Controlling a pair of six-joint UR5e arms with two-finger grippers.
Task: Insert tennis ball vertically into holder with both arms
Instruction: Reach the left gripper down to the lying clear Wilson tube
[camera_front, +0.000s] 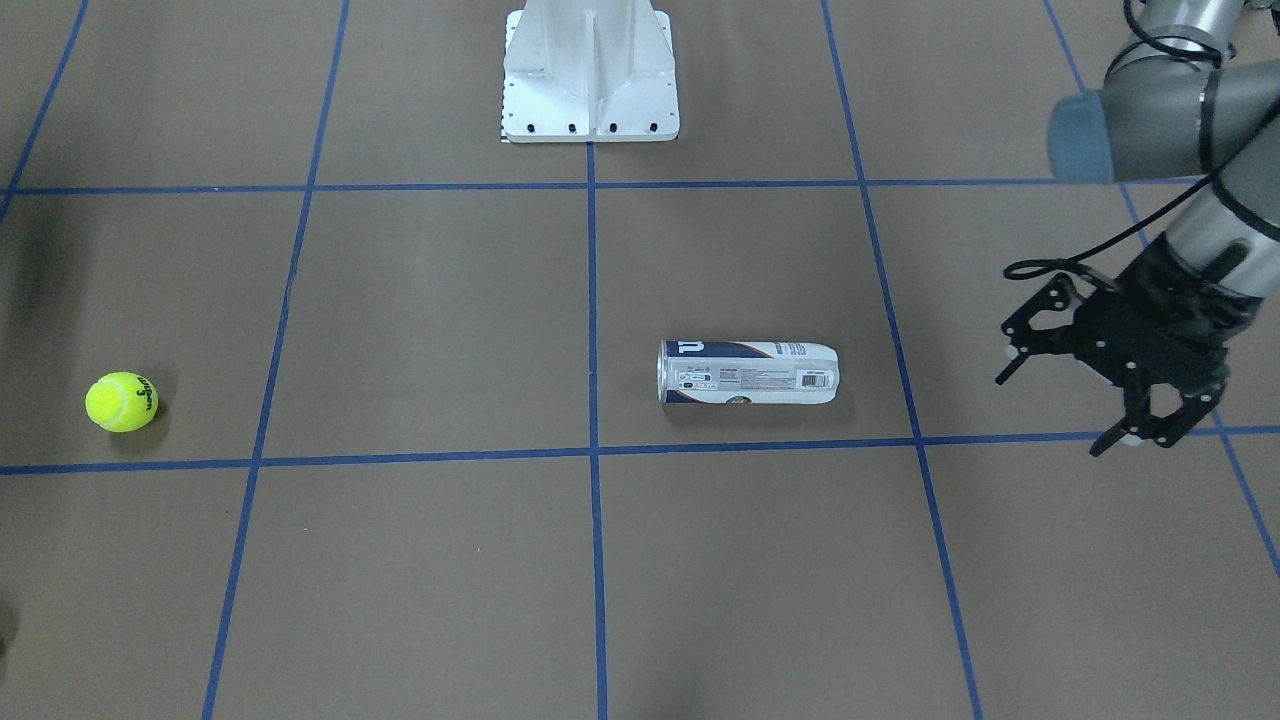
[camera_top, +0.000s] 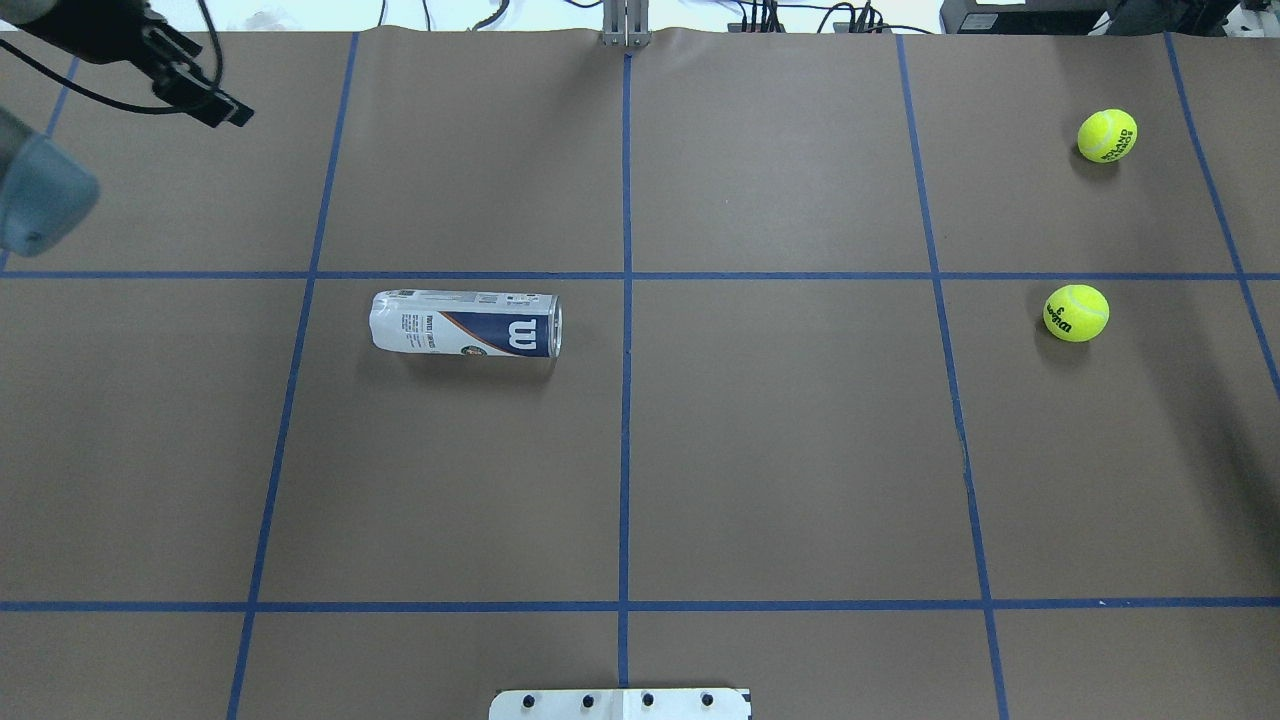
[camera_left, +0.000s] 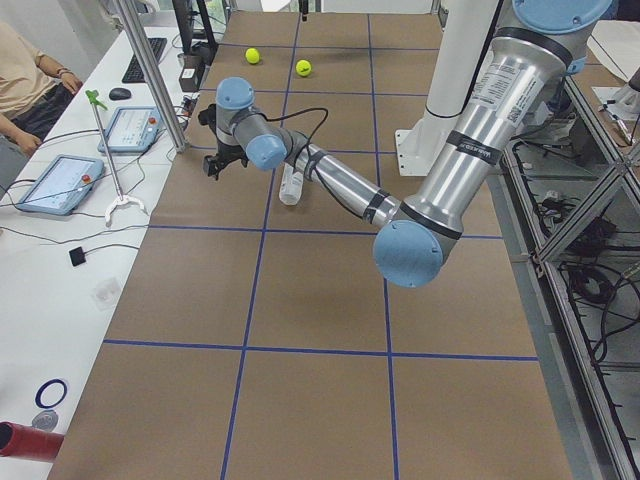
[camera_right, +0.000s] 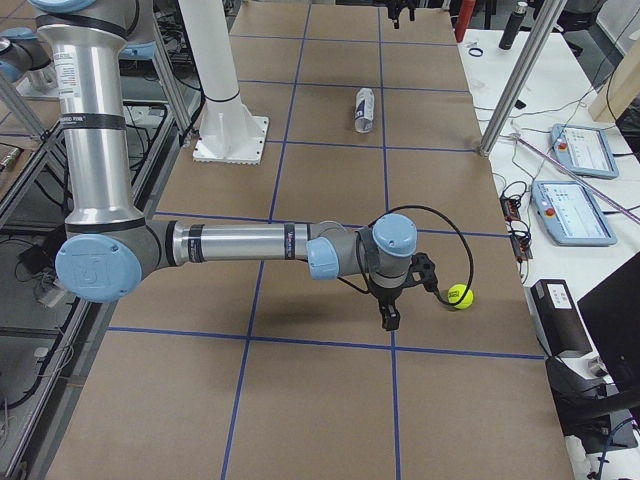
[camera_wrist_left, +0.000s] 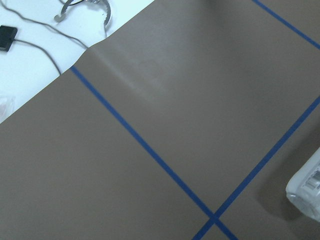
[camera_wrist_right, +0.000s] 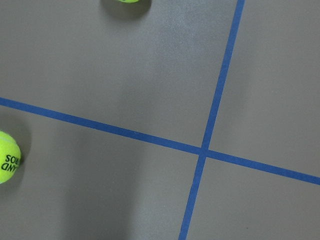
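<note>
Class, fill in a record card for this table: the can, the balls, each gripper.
can: lying on its side, silvery rim toward the table's centre line
tennis ball: on the table, far from the can, untouched
second ball: farther from the robot, apart from the first
left gripper: open, empty, raised, clear of the can
right gripper: near a ball; open

Ball (camera_top: 1076, 313): yellow-green, black lettering
Far ball (camera_top: 1107, 135): yellow-green, black lettering
Can (camera_top: 466, 323): navy-and-white label, white "W", barcode
Table (camera_top: 780, 450): brown, blue grid lines
Base (camera_front: 590, 75): white
Left arm (camera_front: 1170, 125): grey, light-blue cap (camera_front: 1075, 135)
</note>
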